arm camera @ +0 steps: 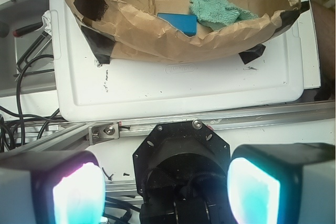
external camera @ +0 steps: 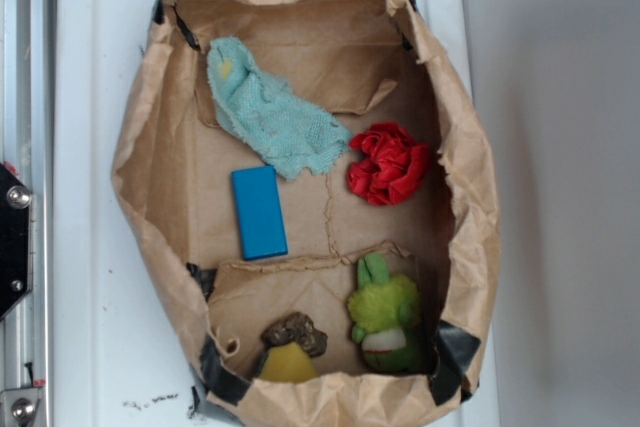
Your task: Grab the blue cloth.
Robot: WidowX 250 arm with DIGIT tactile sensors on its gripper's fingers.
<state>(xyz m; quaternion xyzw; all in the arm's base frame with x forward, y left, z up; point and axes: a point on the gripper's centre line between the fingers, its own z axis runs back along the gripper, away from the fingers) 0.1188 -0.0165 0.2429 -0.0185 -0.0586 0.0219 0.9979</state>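
Fingers (arm camera: 79, 192) spread wide with nothing between them, hovering off the white tabletop (arm camera: 184, 87) edge, aluminium rail (arm camera: 252, 116) below, brown paper bag (arm camera: 173, 43) beyond, blue cloth (external camera: 268, 112) lying inside beside blue block (external camera: 259, 212) and red cloth (external camera: 388, 162).

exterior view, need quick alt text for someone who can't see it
A pale blue cloth lies crumpled inside an open brown paper bag, beside a red cloth and above a blue block. A green plush toy sits at the bag's near end.
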